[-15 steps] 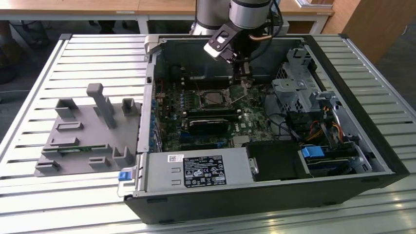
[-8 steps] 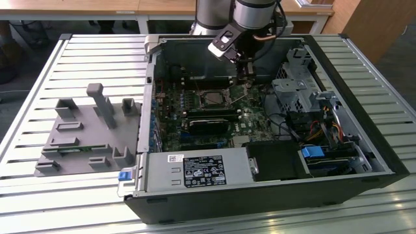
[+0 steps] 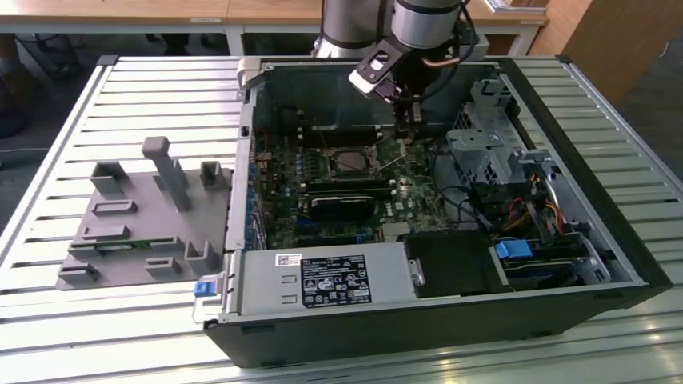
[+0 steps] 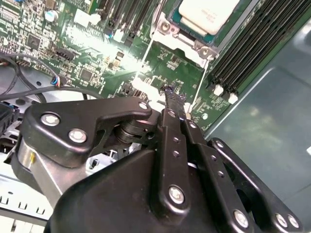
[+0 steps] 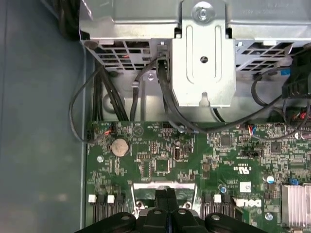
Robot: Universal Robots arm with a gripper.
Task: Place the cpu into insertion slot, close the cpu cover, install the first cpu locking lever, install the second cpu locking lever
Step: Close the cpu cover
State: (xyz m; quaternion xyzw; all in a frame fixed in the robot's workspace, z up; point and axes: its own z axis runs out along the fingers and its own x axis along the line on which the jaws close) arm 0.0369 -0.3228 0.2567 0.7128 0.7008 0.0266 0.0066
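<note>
Jaws pinched together on nothing, the black two-finger gripper (image 4: 174, 99) seems a single pushing tip beside the thin wire locking lever (image 4: 200, 85) — the flat silver-grey cpu (image 4: 206, 14) sits in its black-framed insertion slot (image 3: 331, 164) under the silver cpu cover (image 4: 187, 41).

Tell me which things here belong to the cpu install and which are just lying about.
Job in hand:
cpu
cpu cover framing it
gripper, jaws shut

Lying about:
grey fixture tray
power supply
memory slots
coin battery
drive cage
</note>
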